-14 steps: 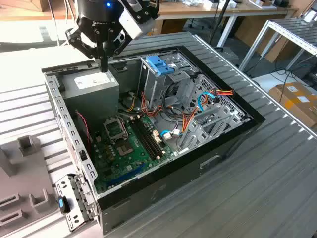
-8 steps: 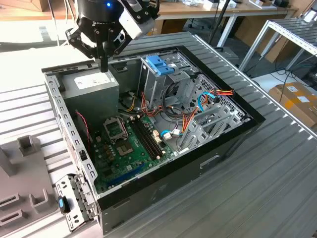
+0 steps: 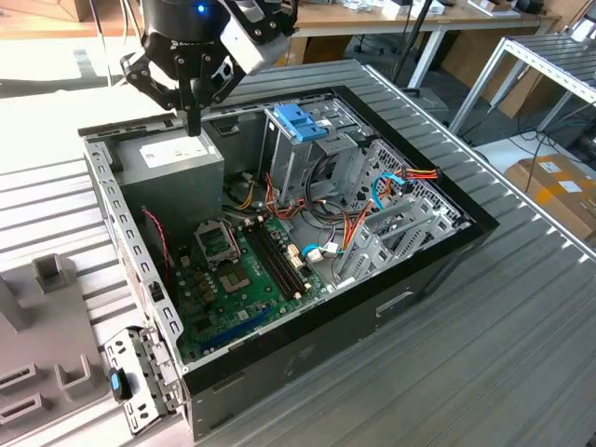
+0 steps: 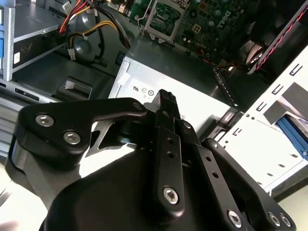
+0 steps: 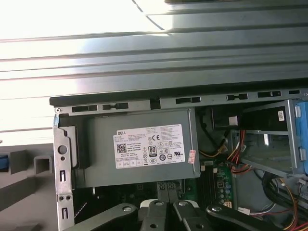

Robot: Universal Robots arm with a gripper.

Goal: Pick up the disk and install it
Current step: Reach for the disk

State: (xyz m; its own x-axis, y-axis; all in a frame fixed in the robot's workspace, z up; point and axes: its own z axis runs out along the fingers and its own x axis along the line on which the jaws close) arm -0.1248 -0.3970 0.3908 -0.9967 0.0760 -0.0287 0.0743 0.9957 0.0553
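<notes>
Black jaws, silver screws [image 4: 171, 195], blue light [image 3: 199, 9]

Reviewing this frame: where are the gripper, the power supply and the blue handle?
gripper [image 3: 193, 128], exterior view, at its fingertips.
power supply [image 3: 177, 172], exterior view, on its grey top face.
blue handle [image 3: 300, 123], exterior view, on its broad blue front.
</notes>
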